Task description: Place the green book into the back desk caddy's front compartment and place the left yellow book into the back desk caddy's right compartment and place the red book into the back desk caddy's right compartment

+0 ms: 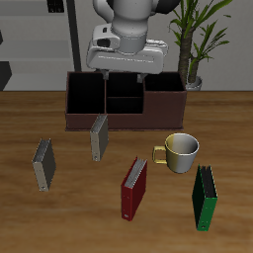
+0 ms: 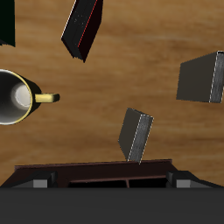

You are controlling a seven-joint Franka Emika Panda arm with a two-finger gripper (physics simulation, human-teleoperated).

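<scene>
Since none of the books sits in the back desk caddy (image 1: 126, 99) yet, all three placements are, by my judgement, still to be done. The gripper (image 1: 126, 61) hangs above the caddy's middle sections, holding nothing; its fingertips are visible in both views, so I can tell that they are spread.

Taking the caddy as landmark: the green book (image 1: 205, 199) stands on edge well apart from it, close to the table's front edge and just past the mug (image 1: 180, 151). The red book (image 1: 133, 188) stands toward the front edge too, nearer the caddy's midline. One grey-tan book (image 1: 99, 135) stands just before the caddy's front wall; its twin (image 1: 42, 164) is farther out. Which of these is the left yellow book I cannot settle by colour.

Each book looks thin, stiff and light, a rigid hardcover that should not flex. I would pinch across the two covers near the upper edge, at mid-length, so it hangs straight; the smooth covers may slip, and a nudge could topple it.

Count: four books (one green, one red, two grey-tan), one mug, one caddy. The wrist view shows the red book (image 2: 82, 28), the mug (image 2: 17, 97) and both grey-tan books (image 2: 136, 135) (image 2: 202, 78).
</scene>
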